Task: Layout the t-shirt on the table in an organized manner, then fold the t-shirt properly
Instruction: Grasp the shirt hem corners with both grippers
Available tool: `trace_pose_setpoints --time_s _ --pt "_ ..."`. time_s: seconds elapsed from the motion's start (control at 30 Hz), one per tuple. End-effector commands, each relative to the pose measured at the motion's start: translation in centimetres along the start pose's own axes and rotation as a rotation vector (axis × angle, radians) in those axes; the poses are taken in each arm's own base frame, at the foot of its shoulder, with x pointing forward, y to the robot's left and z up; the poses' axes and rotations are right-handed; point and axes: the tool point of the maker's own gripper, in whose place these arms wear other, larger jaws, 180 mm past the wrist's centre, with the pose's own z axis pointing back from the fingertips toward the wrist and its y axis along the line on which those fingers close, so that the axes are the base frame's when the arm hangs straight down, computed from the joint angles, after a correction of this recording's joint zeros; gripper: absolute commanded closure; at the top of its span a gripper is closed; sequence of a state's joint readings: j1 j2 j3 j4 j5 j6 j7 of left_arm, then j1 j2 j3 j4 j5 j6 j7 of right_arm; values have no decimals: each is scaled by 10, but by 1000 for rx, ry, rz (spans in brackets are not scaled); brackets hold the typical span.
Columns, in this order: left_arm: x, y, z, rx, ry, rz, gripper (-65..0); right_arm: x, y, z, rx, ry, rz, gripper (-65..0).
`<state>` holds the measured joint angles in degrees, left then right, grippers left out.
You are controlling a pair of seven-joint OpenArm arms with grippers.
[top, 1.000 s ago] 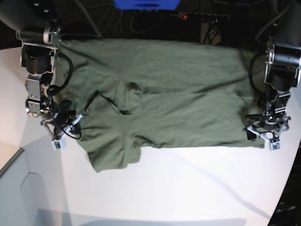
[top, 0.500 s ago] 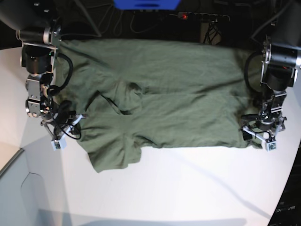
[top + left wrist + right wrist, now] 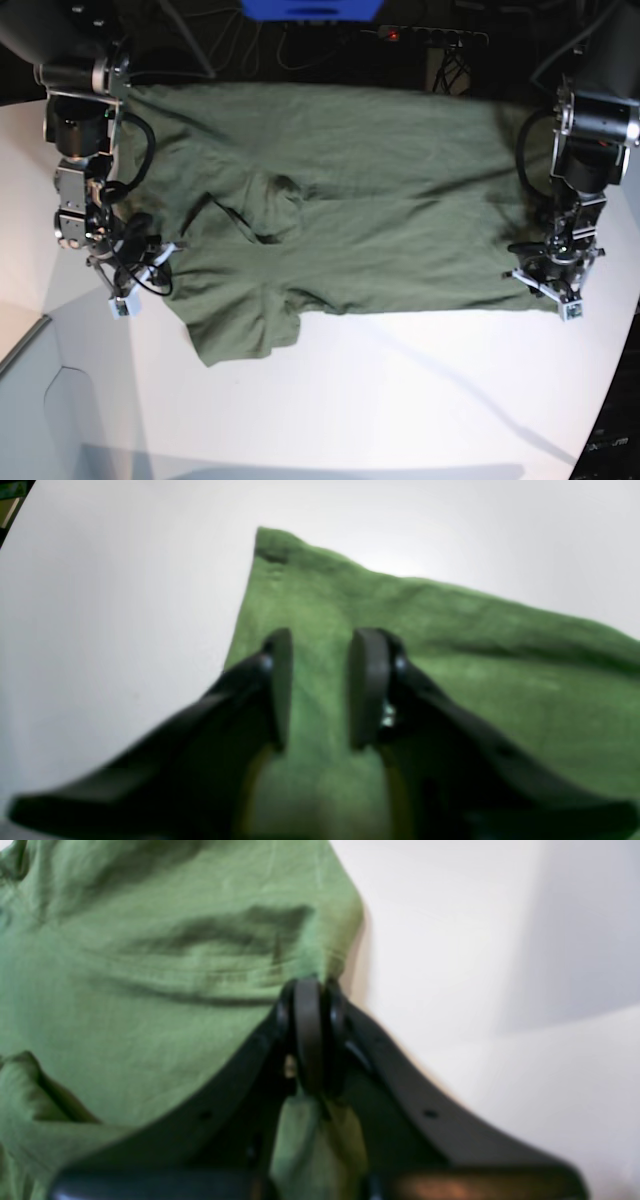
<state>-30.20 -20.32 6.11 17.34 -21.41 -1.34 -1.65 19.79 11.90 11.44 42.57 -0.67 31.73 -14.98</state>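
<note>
The olive green t-shirt (image 3: 350, 190) lies spread wide across the white table (image 3: 400, 400), with wrinkles and a folded lump left of centre. In the base view my left gripper (image 3: 532, 272) is down at the shirt's right front corner. In the left wrist view it (image 3: 322, 685) straddles the t-shirt (image 3: 450, 655) near that corner, its jaws close together with a gap and cloth showing between the pads. My right gripper (image 3: 155, 258) is at the shirt's left edge. In the right wrist view it (image 3: 310, 1035) is shut on the t-shirt (image 3: 150, 965), with the hem pinched between its pads.
A power strip (image 3: 430, 35), cables and a blue object (image 3: 310, 8) sit behind the table's far edge. The table's curved edge (image 3: 605, 400) runs down the right side. A grey panel (image 3: 40, 400) lies at the lower left.
My left gripper has slid a little left onto the shirt's corner and its jaws have narrowed a lot. The right arm and its grip have not moved.
</note>
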Motion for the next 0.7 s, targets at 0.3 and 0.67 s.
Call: trace_pose_setpoints --time_s 0.3,0.67 --pt "0 18 -1 41 15 -1 -2 17 -6 2 -6 -36 11 0" --pt "27 20 0 18 -16 139 -2 21 -12 5 -17 -48 14 0"
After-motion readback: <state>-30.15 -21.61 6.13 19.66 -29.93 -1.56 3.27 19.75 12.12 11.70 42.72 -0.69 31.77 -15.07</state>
